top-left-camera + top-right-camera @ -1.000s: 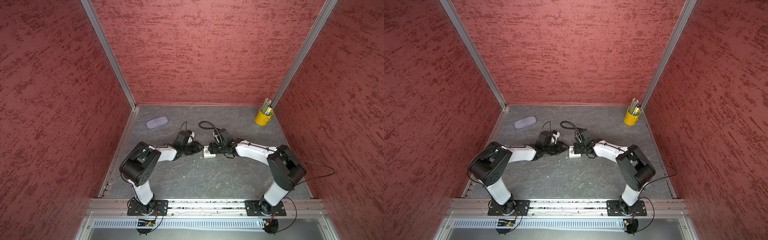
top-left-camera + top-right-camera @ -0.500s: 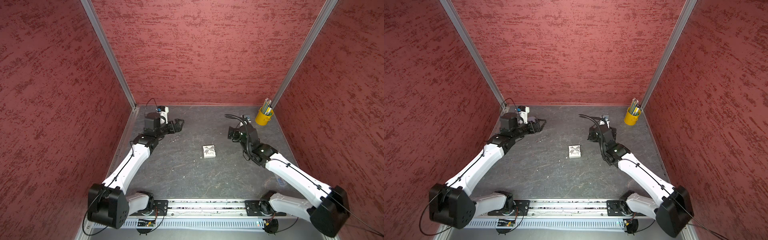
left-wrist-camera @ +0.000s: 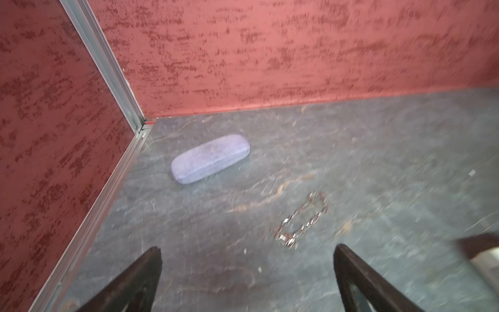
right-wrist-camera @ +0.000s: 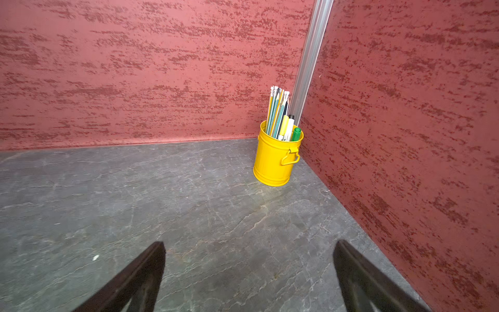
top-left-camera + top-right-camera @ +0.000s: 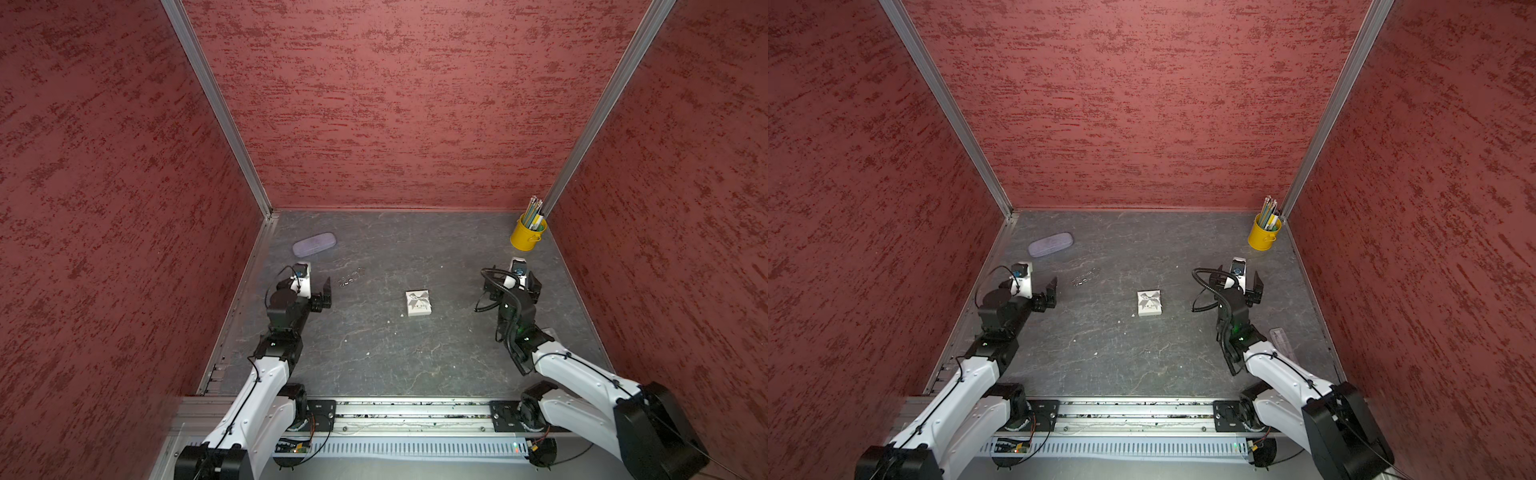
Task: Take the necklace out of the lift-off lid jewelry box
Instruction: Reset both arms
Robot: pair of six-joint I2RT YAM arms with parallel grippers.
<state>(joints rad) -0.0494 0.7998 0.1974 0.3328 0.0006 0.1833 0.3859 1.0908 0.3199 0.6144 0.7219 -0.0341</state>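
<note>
Left wrist view: left gripper (image 3: 248, 250) spread wide, empty, near the thin silvery chain necklace (image 3: 305, 227) on the grey stone-look table (image 3: 378, 162). Right gripper (image 4: 250, 244) likewise spread, empty. Small square white cardboard jewelry box (image 5: 418, 303) sits well apart.

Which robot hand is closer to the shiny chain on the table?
Left. The left gripper is just short of the necklace; the right gripper is far off, beyond the jewelry box.
</note>
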